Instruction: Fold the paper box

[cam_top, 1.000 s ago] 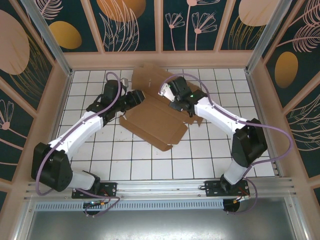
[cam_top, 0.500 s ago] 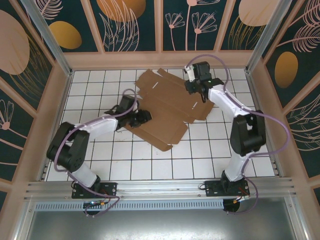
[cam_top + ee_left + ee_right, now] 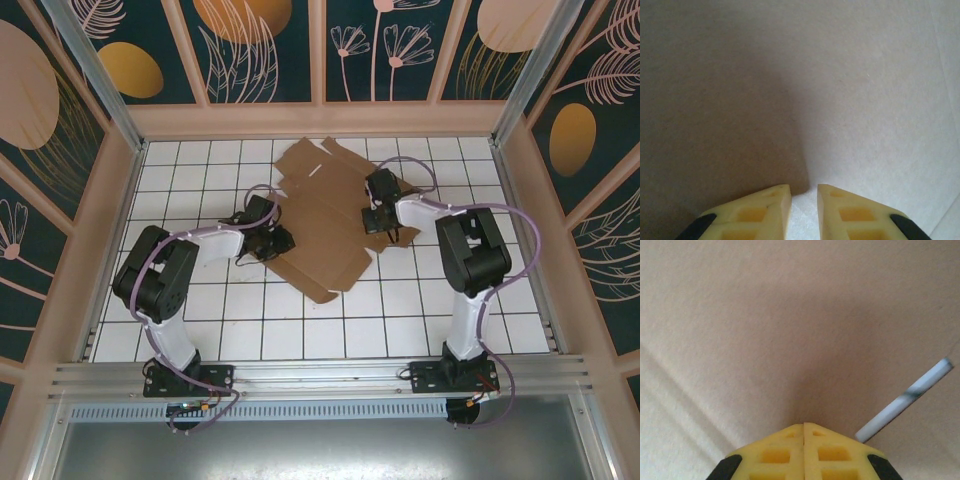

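The paper box (image 3: 325, 215) is a flat brown die-cut sheet lying on the tiled table toward the back middle, flaps spread. My left gripper (image 3: 283, 240) is low at the sheet's left edge. In the left wrist view its yellow fingers (image 3: 767, 205) stand a narrow gap apart with nothing between them, and a shadow on the cardboard ends just ahead of the left one. My right gripper (image 3: 380, 222) is over the sheet's right part. In the right wrist view this gripper (image 3: 804, 424) is shut, tips together, close against the cardboard (image 3: 790, 315) beside a slot (image 3: 905, 400).
The white tiled table (image 3: 250, 310) lies bare in front of the sheet. Wooden walls and aluminium posts (image 3: 95, 75) fence it at the back and both sides. Both arms are folded with elbows raised near the sheet. A rail (image 3: 320, 375) runs along the near edge.
Both arms have pulled back and folded. The left gripper came from the back-left flap to the sheet's left edge, its jaws narrowing. The right gripper dropped from the back right onto the sheet.
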